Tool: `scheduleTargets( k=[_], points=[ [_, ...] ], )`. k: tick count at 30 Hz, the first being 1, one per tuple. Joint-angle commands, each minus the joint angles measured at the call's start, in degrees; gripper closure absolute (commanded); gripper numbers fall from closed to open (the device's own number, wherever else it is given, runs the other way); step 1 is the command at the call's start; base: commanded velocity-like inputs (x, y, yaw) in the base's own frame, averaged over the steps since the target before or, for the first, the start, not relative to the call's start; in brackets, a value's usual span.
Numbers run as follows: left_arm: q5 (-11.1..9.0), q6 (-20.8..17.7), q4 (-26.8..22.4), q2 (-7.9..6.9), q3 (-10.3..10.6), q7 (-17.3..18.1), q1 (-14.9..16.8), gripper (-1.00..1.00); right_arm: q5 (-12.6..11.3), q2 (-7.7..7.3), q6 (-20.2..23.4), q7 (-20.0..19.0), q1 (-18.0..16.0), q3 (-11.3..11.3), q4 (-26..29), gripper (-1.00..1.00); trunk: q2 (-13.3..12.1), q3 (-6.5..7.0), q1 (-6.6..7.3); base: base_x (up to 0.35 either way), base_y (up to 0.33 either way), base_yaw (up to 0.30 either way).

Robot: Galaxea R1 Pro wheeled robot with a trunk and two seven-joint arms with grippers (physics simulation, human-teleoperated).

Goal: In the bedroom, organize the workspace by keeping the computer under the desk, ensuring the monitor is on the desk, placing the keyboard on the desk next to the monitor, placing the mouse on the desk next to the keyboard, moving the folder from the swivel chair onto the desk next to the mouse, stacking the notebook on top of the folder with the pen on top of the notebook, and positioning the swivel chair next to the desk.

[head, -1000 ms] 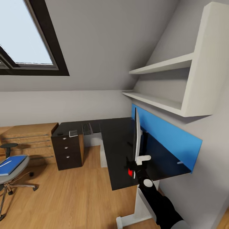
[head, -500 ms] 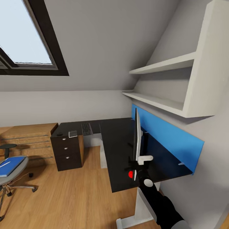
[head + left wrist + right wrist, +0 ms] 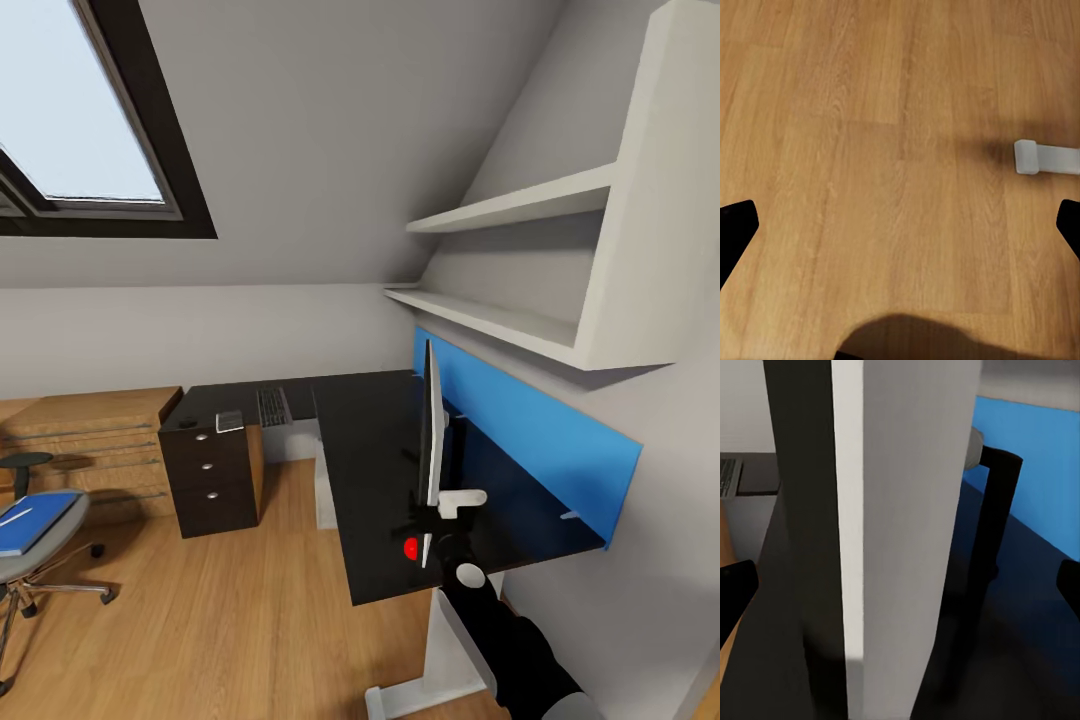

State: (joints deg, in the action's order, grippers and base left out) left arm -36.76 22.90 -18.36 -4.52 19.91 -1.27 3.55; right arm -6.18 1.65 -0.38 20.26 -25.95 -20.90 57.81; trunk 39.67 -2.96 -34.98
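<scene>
Between the spread fingers of my right tool (image 3: 432, 528) stands the monitor (image 3: 430, 440), edge-on and upright on the surface (image 3: 370, 470); whether the fingers touch it I cannot tell. Its long axis runs away from the tool, along the blue panel (image 3: 520, 420). Beyond lies the keyboard (image 3: 272, 405). My left tool (image 3: 900, 225) hangs wide open over floor (image 3: 870, 150).

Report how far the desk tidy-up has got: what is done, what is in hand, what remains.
Done: the monitor stands upright on the desk, and the keyboard lies on the desk's far wing, away from the monitor.

In hand: the right gripper is at the monitor's near edge; the right wrist view shows that edge between its fingertips.

Left: the folder lies on the swivel chair, which stands apart from the desk.
</scene>
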Motion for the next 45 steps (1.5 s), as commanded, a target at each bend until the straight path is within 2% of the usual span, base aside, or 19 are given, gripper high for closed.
scheduleTargets(
  k=[1,45],
  points=[
    [-0.5,0.2,0.0,-0.05,0.5,-0.1,0.1,-1.00,-0.6,-0.04,-0.1,0.4,-0.1,-0.2,0.0,-1.00,0.1,-0.10,-0.02,0.000,0.000,0.000],
    [-0.5,0.2,0.0,-0.05,0.5,-0.1,0.1,-1.00,-0.7,-0.06,-0.1,0.3,-0.1,-0.2,-0.2,-1.00,0.1,0.09,-0.02,0.038,0.021,-0.006]
  ],
)
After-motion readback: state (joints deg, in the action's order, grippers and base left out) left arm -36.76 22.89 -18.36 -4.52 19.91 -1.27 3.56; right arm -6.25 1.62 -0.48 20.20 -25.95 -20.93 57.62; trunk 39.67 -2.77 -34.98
